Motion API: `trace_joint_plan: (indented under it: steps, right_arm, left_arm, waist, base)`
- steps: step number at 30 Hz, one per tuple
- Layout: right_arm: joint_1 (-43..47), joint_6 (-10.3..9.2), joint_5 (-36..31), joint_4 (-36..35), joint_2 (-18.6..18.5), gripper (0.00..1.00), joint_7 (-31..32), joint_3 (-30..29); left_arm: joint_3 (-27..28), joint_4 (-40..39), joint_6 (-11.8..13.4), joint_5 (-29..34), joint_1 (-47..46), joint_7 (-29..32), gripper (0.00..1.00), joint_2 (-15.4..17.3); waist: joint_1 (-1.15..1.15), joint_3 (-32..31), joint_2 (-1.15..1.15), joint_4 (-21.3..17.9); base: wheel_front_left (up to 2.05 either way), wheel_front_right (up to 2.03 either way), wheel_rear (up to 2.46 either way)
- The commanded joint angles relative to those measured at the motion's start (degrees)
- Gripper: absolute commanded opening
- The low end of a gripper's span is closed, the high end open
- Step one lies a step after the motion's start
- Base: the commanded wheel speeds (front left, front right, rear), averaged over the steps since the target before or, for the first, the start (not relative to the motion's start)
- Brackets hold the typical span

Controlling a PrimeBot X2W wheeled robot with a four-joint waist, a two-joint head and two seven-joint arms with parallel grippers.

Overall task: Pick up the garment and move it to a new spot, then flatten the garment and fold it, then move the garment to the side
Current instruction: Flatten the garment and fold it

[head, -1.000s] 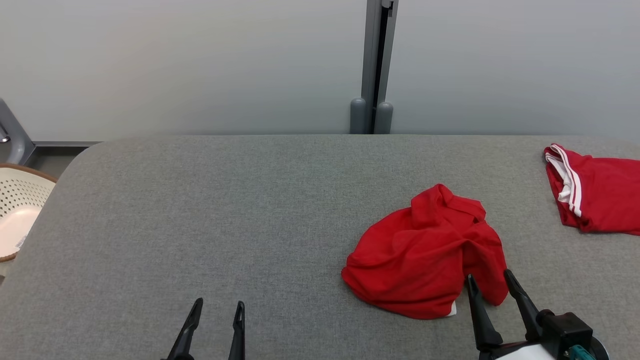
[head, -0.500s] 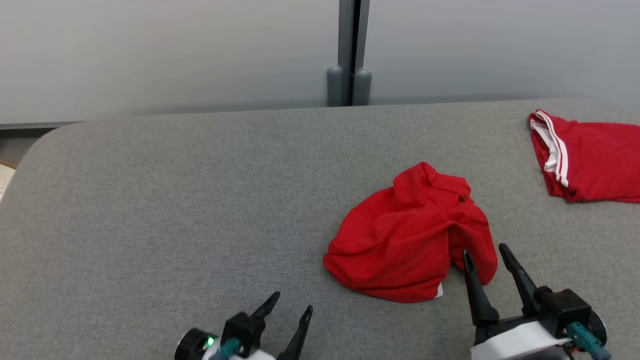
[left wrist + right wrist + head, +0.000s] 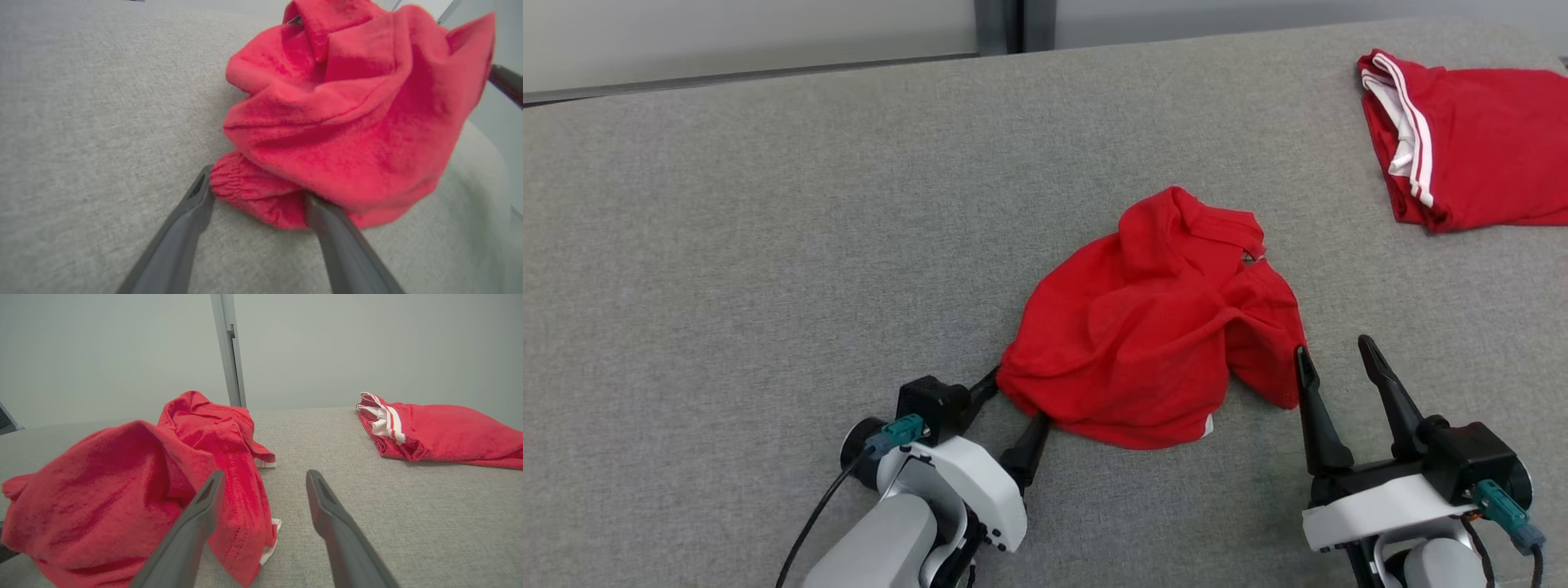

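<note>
The garment [image 3: 1152,327], a crumpled red shirt, lies in a heap on the grey padded table [image 3: 768,245]. My left gripper [image 3: 1017,400] is open at the heap's near left edge, one finger on each side of it. In the left wrist view a gathered red cuff of the garment [image 3: 327,122] lies between the left gripper's [image 3: 257,188] fingers. My right gripper [image 3: 1331,347] stands open just right of the heap's hanging right fold. In the right wrist view its left finger is against the garment [image 3: 135,486], and the garment's right edge and bare table show between the right gripper's fingers.
A second red garment with white stripes [image 3: 1478,139] lies folded at the table's far right [image 3: 441,428]. A grey post [image 3: 1013,16] stands against the pale wall behind the table's far edge. Bare grey surface spreads to the left of the heap.
The head camera has tilted down and turned, shifting the whole picture. My left arm has come forward and right until its open fingers reach the garment's near left edge. The right gripper stays beside the heap.
</note>
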Motion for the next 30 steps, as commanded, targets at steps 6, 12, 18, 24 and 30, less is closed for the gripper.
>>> trace_joint_plan:
  steps: [6, 12, 18, 24, 30]
  right_arm:
    - [-2.2, -0.11, -0.25, -0.33, 0.46, 1.0, -0.06, 0.19]
    - [-3.64, -0.11, 0.21, -0.56, 0.83, 1.0, -0.06, 0.52]
    - [-4.18, -0.11, 0.6, -0.51, 1.14, 1.0, -0.06, 0.24]
    - [-2.87, -0.11, 0.8, 0.36, 1.44, 1.0, -0.06, 0.04]
    - [-2.75, -0.11, 1.13, 0.56, 1.58, 1.0, -0.06, 0.52]
  left_arm:
    - [-5.61, -1.07, -0.82, -5.91, -4.72, -0.75, 1.0, -0.07]
    - [-11.28, -4.17, -0.9, -7.21, -9.24, -1.25, 1.0, 0.19]
    - [-11.69, -9.77, -0.88, -0.93, -13.1, -1.38, 0.0, 0.26]
    - [-5.04, -15.09, 2.36, 12.73, -16.19, -1.41, 0.0, 0.69]
    - [-4.03, -20.48, 5.45, 25.78, -21.84, -1.41, 0.0, 3.4]
  waist:
    - [0.0, 2.74, 0.0, -2.36]
    - [0.0, 4.08, 0.0, -3.52]
    - [0.0, 4.59, 0.0, -4.64]
    - [0.0, 2.01, 0.0, -4.69]
    - [0.0, -0.08, 0.0, -3.66]
  base:
    - [0.0, 0.0, 0.0]
    - [0.0, 0.0, 0.0]
    - [0.0, 0.0, 0.0]
    - [0.0, 0.0, 0.0]
    - [0.0, 0.0, 0.0]
